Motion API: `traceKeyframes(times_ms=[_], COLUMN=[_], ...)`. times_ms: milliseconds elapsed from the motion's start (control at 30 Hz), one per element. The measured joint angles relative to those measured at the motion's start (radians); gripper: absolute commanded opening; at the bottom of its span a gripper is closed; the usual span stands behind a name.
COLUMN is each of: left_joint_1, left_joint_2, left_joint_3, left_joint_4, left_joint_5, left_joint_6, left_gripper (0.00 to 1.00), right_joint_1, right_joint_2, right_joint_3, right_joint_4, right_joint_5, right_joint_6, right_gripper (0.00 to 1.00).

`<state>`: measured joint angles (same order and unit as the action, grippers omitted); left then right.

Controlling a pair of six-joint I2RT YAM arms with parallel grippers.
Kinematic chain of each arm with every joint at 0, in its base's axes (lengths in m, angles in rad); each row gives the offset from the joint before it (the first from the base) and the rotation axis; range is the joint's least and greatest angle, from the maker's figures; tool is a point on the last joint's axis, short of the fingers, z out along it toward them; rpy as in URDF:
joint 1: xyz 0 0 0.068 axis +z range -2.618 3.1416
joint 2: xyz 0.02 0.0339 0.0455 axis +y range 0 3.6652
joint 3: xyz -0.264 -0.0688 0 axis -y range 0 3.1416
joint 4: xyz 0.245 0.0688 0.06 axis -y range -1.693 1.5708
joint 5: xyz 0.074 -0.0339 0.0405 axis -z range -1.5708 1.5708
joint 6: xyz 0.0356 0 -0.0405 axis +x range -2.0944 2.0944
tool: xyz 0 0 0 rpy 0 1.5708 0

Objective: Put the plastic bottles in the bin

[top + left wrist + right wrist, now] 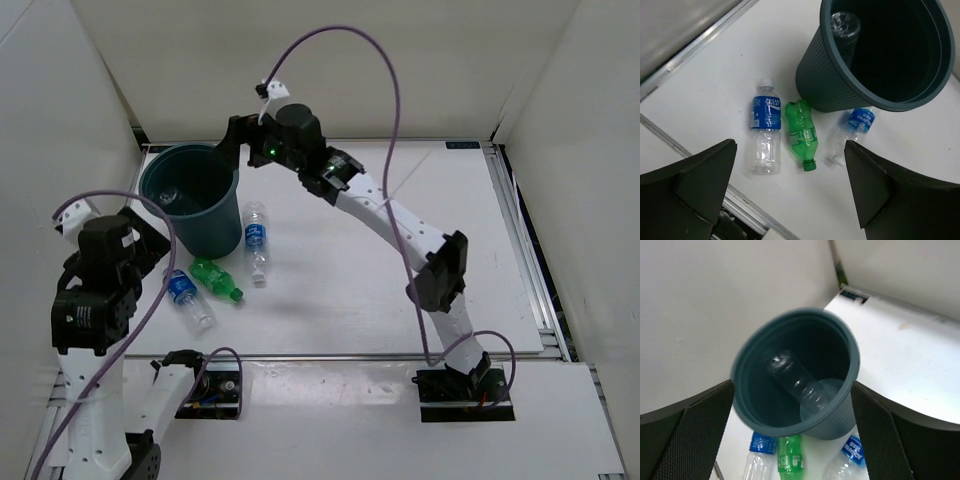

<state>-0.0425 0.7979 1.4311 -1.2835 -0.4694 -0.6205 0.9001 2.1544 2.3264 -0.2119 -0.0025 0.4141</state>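
Bright, even overhead light fills every view; the white table (330, 300) looks nearly washed out, and shadows on it are faint and soft-edged. The round dark teal-grey plastic bin (822, 75) swallows light, its inside almost black in the left wrist view. In the right wrist view its rim is smeared (worst at ten o'clock).

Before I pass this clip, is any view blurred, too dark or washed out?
Right wrist: the bin has a smeared rim, likely motion blur, but the clear bottle inside it is visible. Left wrist: sharp, with the Pocari Sweat bottle and green bottle crisp, but the bin's interior is almost black. Top external: even light, soft shadows, no strong glare.
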Motion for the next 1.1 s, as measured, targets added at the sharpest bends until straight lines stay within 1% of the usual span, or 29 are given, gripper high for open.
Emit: traceKeyframes(times_ms=[67,267,400,500,633,733,833,933,1100], left_joint_1=[0.0,0.0,0.0,0.0,0.0,0.0,0.008,0.045,0.138], left_joint_2=[-0.043,-0.185,-0.234,-0.249,-0.216,-0.148,-0.092,-0.066,-0.068], left_joint_3=[-0.073,-0.409,-0.536,-0.587,-0.649,-0.717,-0.793,-0.856,-0.977], left_joint_4=[0.015,0.106,0.143,0.166,0.199,0.252,0.298,0.335,0.46], left_joint_5=[0.002,0.027,0.046,0.035,0.017,0.016,0.026,0.046,0.108], left_joint_6=[-0.069,-0.266,-0.353,-0.394,-0.457,-0.496,-0.51,-0.504,-0.438], left_gripper=[1.0,1.0,1.0,1.0,1.0,1.0,1.0,1.0,1.0], right_joint_1=[-0.004,0.006,0.052,0.067,0.05,0.028,-0.003,-0.045,-0.12], right_joint_2=[-0.076,-0.326,-0.516,-0.607,-0.628,-0.628,-0.639,-0.658,-0.694], right_joint_3=[-0.003,-0.023,-0.159,-0.248,-0.267,-0.268,-0.277,-0.281,-0.294], right_joint_4=[-0.048,-0.179,-0.237,-0.287,-0.388,-0.464,-0.499,-0.524,-0.532], right_joint_5=[0.022,0.038,0.032,0.026,0.026,0.026,0.018,0.002,-0.035], right_joint_6=[-0.013,-0.061,-0.087,-0.098,-0.106,-0.108,-0.106,-0.105,-0.102], right_gripper=[1.0,1.0,1.0,1.0,1.0,1.0,1.0,1.0,1.0])
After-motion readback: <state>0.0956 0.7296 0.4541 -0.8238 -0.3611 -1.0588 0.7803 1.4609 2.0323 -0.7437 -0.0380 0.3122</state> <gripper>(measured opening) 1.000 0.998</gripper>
